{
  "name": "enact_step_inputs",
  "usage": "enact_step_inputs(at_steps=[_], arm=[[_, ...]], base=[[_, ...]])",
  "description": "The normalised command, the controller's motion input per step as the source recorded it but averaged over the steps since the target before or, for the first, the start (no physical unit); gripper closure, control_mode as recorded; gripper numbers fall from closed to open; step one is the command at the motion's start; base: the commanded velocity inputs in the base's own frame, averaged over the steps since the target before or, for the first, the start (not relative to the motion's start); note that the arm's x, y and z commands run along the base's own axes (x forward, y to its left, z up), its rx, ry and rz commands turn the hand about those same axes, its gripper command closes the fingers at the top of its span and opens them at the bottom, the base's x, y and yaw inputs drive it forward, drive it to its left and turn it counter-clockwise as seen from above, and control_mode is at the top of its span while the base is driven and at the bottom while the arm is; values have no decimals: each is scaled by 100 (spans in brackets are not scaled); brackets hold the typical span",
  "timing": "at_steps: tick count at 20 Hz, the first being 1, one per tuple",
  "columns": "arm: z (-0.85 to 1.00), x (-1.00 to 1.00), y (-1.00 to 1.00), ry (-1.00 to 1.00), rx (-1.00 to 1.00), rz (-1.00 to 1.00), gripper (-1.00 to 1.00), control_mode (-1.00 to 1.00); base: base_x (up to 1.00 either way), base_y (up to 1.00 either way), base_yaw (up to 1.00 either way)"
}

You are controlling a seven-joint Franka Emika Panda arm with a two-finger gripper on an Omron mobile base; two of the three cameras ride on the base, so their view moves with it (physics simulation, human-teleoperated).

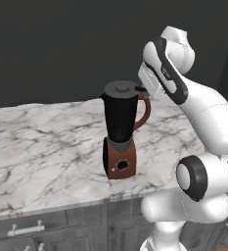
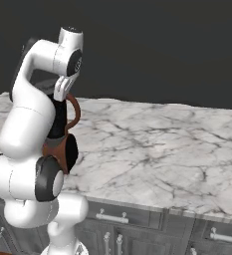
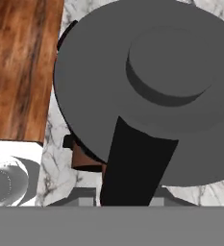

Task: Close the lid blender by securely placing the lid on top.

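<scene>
We see the lid [image 1: 121,88] sitting on top of the blender [image 1: 120,131], which stands on the marble counter [image 1: 47,147] fairly near its front edge, handle turned toward the arm. The gripper [image 1: 146,90] hangs beside the jar mouth at the lid's tab side; in the hand view the lid's dark tab reaches from the rim between the fingers, so the jaws seem clamped on the tab, though we cannot tell for sure from these angles. We judge the step in hand to be seating the lid: it looks level and centred, and doing it well calls for a straight downward press with no sideways drag, since the tall jar on its narrow base could tip. Before letting go, we would check that the rim sits flush all round. There is broad open counter to the blender's left and behind it, and free space above.
</scene>
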Motion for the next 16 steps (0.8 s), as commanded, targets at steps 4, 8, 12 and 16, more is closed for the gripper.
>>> enact_step_inputs(at_steps=[4,8,12,16], arm=[[-9,-12,-6,2,-4,6,100,-100],[-10,1,2,5,-5,7,100,-100],[-8,17,16,11,-5,11,100,-100],[-4,22,6,10,-3,18,100,-100]], base=[[0,0,0],[0,0,0],[0,0,0],[0,0,0]])
